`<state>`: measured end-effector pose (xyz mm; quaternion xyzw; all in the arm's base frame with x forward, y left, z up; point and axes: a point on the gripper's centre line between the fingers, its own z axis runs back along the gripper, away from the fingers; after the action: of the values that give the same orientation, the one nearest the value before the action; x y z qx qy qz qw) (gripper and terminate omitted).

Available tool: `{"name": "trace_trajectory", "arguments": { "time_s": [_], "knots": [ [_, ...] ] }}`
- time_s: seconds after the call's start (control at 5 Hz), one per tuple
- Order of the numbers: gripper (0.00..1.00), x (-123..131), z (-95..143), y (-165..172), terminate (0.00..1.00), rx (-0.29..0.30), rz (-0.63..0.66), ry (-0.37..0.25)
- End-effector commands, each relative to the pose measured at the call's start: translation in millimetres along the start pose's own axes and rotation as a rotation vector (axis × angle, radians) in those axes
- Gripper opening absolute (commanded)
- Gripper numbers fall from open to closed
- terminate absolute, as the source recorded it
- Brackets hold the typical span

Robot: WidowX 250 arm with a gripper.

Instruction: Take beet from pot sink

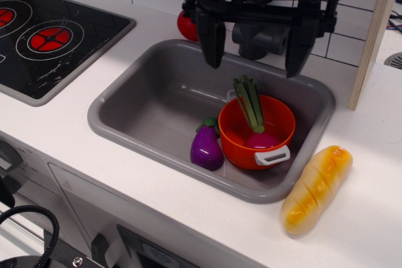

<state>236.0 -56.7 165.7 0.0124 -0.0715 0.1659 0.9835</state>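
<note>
Nearest me, the bread loaf (316, 187) lies right of the sink (151, 92). My gripper (254, 42) hangs wide open, empty, above the pot (242, 139) holding the beet (262, 140). I fear pinching only the stalks, or snagging the pot's rim.

White counter (157, 186) with inset grey sink (119, 127), black stovetop (94, 36), bread loaf (316, 187), red tomato (186, 26) at the back

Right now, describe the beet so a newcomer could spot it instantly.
Find the grey sink set in the white counter; at its right end stands an orange pot. The beet lies inside it, a magenta bulb with long green stalks leaning on the rim, unlike the glossy purple eggplant outside the pot.
</note>
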Motion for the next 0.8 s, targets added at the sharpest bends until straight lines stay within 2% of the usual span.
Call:
{"name": "trace_trajectory", "arguments": {
  "time_s": [0.0,0.2,0.6],
  "knots": [
    [1.00,0.0,0.0,0.0,0.00,0.000,0.000,0.000],
    [1.00,10.8,-17.0,1.9,0.00,-0.005,0.012,-0.070],
    [1.00,51.5,-57.8,12.0,0.00,-0.005,0.118,-0.233]
  ]
}}
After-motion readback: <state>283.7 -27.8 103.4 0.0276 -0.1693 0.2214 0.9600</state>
